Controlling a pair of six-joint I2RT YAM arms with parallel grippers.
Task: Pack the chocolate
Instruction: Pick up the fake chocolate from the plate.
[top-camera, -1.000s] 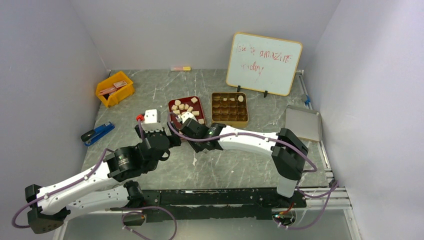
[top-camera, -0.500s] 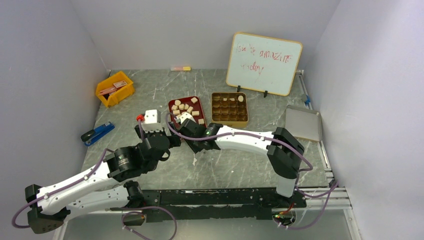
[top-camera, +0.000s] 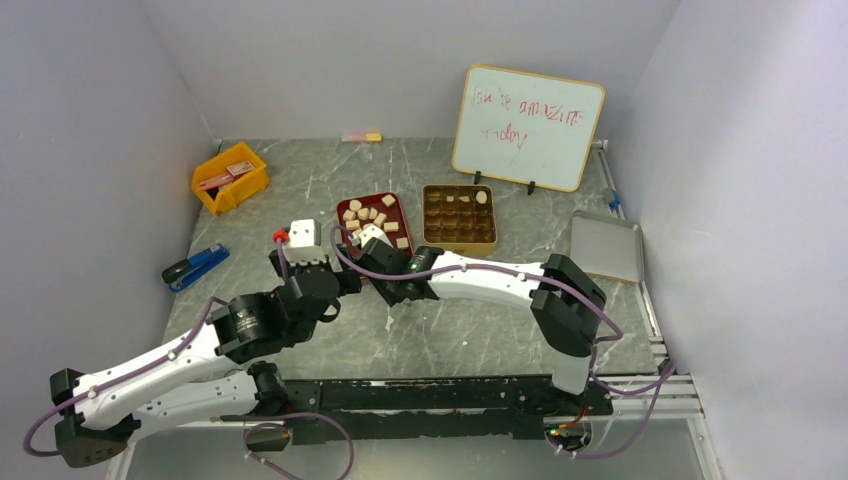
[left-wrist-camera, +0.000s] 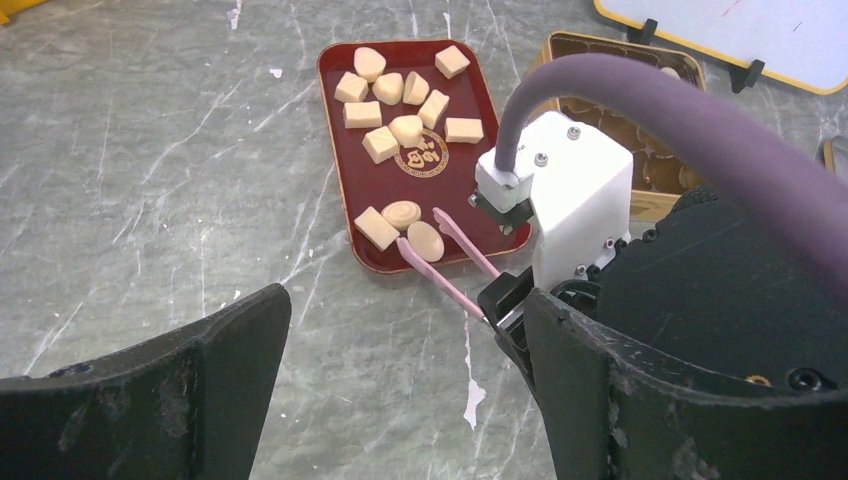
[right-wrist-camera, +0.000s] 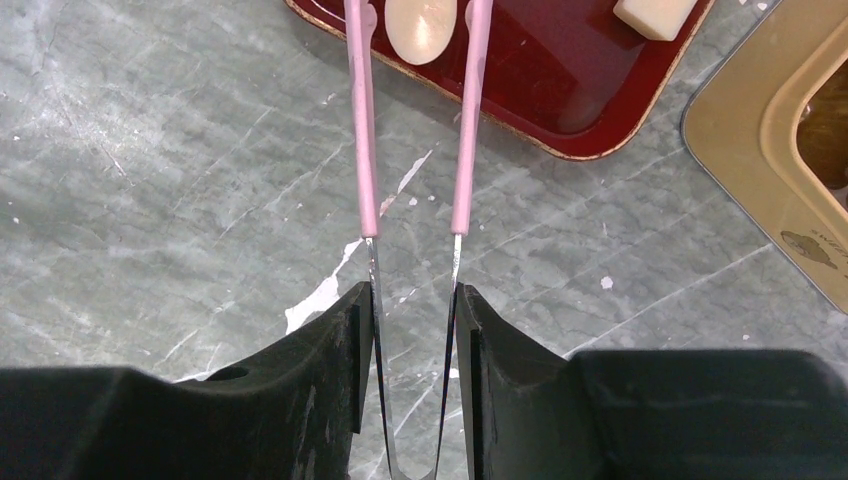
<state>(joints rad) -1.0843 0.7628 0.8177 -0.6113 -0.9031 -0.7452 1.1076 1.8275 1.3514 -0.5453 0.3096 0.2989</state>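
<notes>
Several pale tan chocolate pieces (top-camera: 365, 213) lie in the dark red tray (top-camera: 398, 205), also seen in the left wrist view (left-wrist-camera: 405, 130). The gold tin (top-camera: 459, 237) with its grid of cells stands to the tray's right and holds a few pieces. My right gripper (right-wrist-camera: 415, 295) is shut on pink-tipped tweezers (right-wrist-camera: 365, 150). Their tips straddle an oval chocolate (right-wrist-camera: 422, 25) at the tray's near edge (right-wrist-camera: 560, 90), with a gap on each side. My left gripper (left-wrist-camera: 405, 300) is open and empty, over the table just in front of the tray.
A yellow bin (top-camera: 230, 178) sits at the back left and a blue stapler (top-camera: 195, 266) at the left. A whiteboard (top-camera: 527, 125) stands behind the tin. A silver metal lid (top-camera: 606, 246) lies at the right. The two arms are close together by the tray.
My right arm has shifted slightly left, bringing the tweezers a little further into the tray. The left arm has not moved.
</notes>
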